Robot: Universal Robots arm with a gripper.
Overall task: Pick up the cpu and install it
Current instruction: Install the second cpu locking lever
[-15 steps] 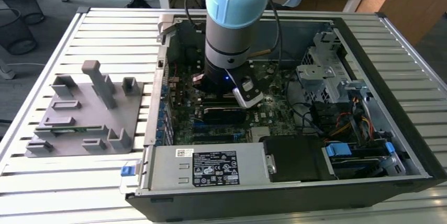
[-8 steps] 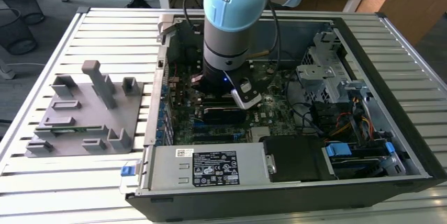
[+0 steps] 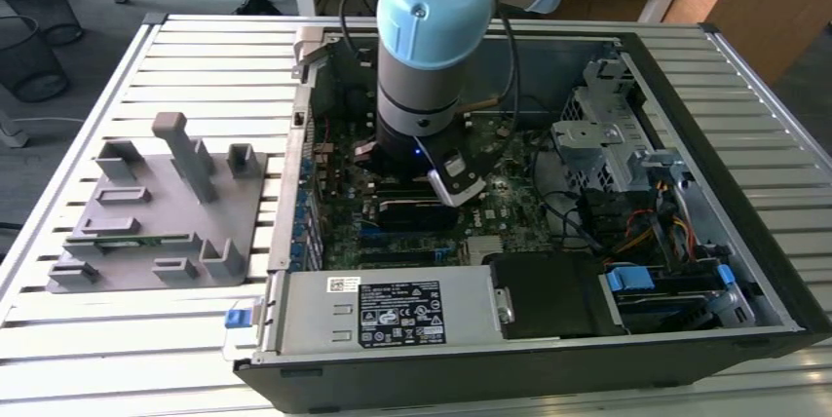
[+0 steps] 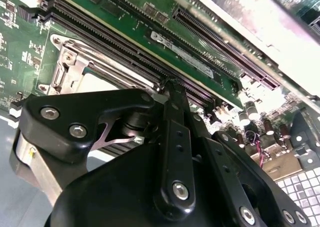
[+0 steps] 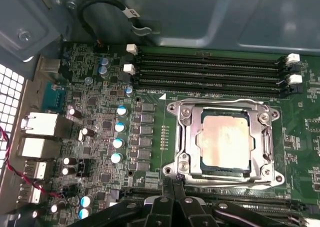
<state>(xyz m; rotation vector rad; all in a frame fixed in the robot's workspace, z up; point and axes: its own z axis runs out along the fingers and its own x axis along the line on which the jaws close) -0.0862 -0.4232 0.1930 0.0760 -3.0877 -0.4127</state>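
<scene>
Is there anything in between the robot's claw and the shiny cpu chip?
Nothing visible. In the first wrist view the cpu already lies inside the socket's metal frame, its silver top uncovered. The gripper sits just beside that frame, over the black memory slots.

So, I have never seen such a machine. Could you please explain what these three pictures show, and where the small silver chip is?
The exterior view shows one robot arm, grey with a blue cap, reaching down into an open computer case that lies on a slatted table. Beside the case, on the exterior view's left, sits a grey holder tray. The other two pictures come from cameras riding near the arm's wrist. In the first wrist view, the cpu, a silver square, lies inside the metal socket frame on the green circuit board. The black end effector is just beside that frame.
</scene>
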